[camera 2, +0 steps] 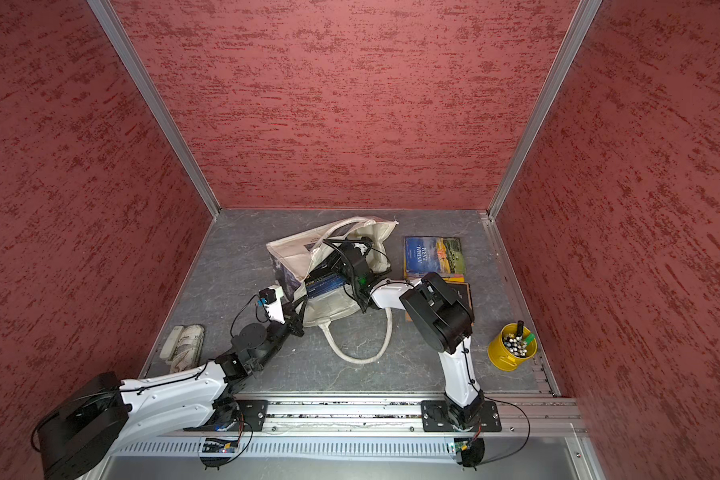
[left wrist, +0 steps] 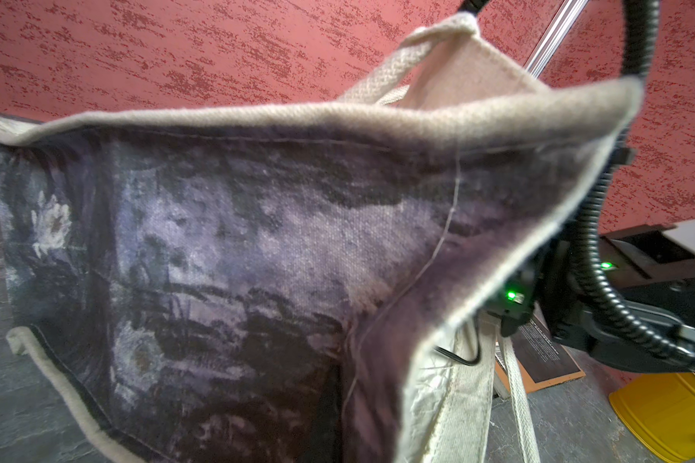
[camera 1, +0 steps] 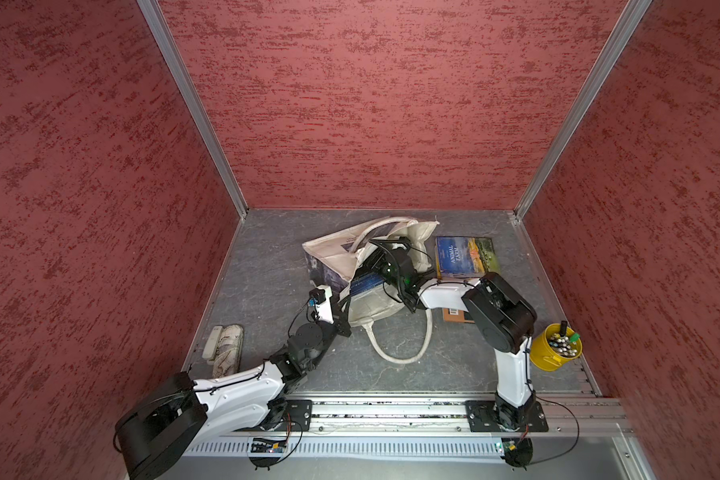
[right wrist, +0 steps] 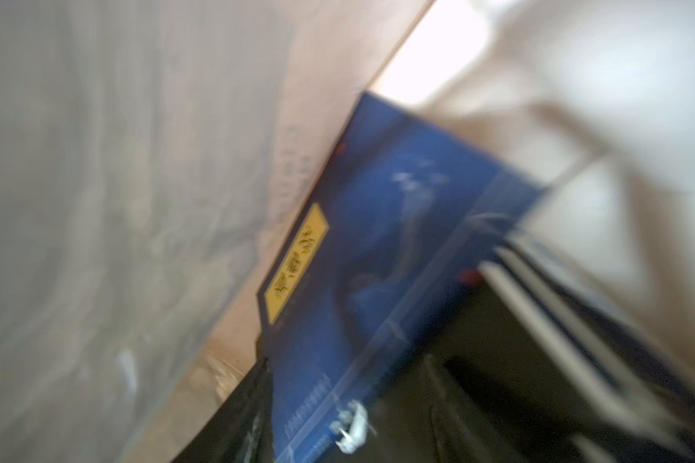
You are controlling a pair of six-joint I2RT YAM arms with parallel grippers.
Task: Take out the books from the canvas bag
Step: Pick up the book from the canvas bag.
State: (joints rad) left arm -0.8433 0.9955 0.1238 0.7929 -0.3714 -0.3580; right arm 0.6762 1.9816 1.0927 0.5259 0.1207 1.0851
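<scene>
One canvas bag: mid-table, mouth pulled open.
Landscape book: out, flat on the table beside the bag.
Navy book: inside the bag.
Right gripper: deep in the bag's mouth, jaws too blurred to call.
Left gripper: clamped on the bag's rim.

Both top views overhead; wrists near canvas bag.

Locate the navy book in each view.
Top view: navy book mid-scene, in the mouth of the bag.
Top view: same spot.
Left wrist: not in it; the bag's print fills the picture.
Right wrist: centre, yellow label showing.
Shared landmark: the cream bag, in all four.
</scene>
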